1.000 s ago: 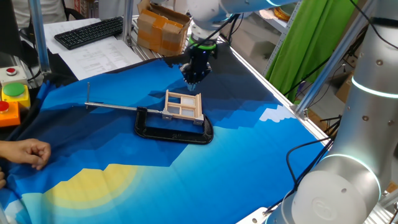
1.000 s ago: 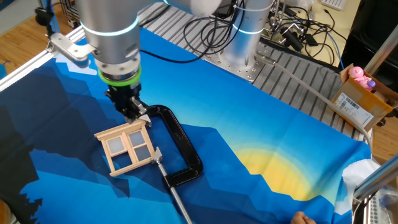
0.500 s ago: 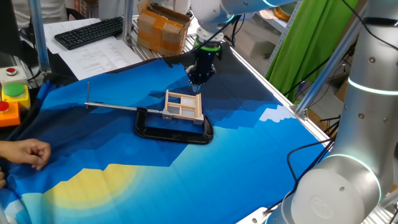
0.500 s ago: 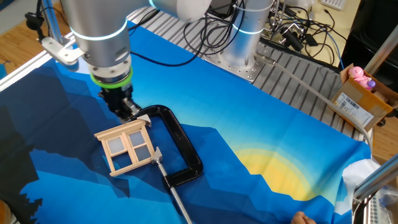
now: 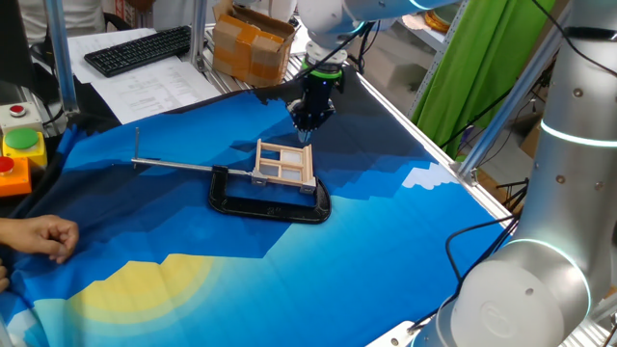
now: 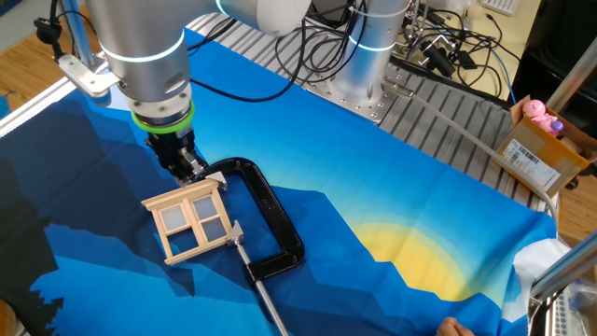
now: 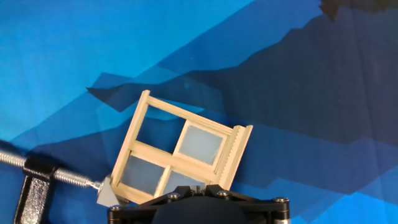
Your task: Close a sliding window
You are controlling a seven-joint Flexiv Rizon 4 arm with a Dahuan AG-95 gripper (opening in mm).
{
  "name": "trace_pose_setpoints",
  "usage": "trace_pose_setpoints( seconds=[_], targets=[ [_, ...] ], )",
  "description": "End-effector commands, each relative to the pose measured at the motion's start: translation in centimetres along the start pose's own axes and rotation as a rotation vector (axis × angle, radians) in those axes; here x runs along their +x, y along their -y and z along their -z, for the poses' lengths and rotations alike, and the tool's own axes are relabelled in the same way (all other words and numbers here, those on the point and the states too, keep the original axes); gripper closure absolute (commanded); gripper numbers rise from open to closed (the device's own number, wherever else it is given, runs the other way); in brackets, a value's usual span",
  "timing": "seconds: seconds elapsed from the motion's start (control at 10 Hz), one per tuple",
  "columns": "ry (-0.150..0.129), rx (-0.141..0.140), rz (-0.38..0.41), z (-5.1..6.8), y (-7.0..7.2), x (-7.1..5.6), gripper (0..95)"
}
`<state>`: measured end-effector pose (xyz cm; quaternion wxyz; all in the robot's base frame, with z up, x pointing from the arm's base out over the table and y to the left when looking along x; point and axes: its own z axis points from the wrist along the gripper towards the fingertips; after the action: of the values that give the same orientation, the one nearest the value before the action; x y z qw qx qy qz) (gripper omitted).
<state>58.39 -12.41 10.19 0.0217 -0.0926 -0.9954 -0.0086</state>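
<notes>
The sliding window [image 6: 193, 222] lies flat on the blue surface [image 6: 401, 187], pinned by the black clamp [image 6: 272, 217] so a push won't shift it. The gripper [image 6: 187, 168] hangs beside its far edge, holding nothing; the fingers are closed together.

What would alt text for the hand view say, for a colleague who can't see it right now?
A small pale wooden sliding window lies tilted on a blue patterned cloth, seen from above by the hand camera. The gripper's dark body fills the bottom edge just below the frame. At lower left, a black clamp with a threaded metal rod reaches the window's corner.
</notes>
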Motion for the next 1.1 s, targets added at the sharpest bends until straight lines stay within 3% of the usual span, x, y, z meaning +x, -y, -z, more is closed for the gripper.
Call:
trace_pose_setpoints(
  seconds=[0.1, 0.2, 0.3, 0.4, 0.5, 0.6, 0.8, 1.0, 1.1],
  targets=[
    [-0.065, -0.015, -0.011, 0.14, -0.04, -0.01, 95.0],
    [-0.104, -0.039, -0.021, 0.14, -0.04, -0.01, 95.0],
    [-0.139, -0.086, -0.035, 0.14, -0.04, -0.01, 95.0],
    [-0.137, -0.118, -0.056, 0.14, -0.04, -0.01, 95.0],
    [-0.095, -0.127, -0.044, 0.14, -0.04, -0.01, 95.0],
    [-0.069, -0.13, -0.039, 0.14, -0.04, -0.01, 95.0],
    [-0.076, -0.12, -0.032, 0.14, -0.04, -0.01, 95.0],
    [-0.067, -0.11, -0.04, 0.14, -0.04, -0.01, 95.0],
    [-0.026, -0.087, -0.032, 0.14, -0.04, -0.01, 95.0]
  ],
)
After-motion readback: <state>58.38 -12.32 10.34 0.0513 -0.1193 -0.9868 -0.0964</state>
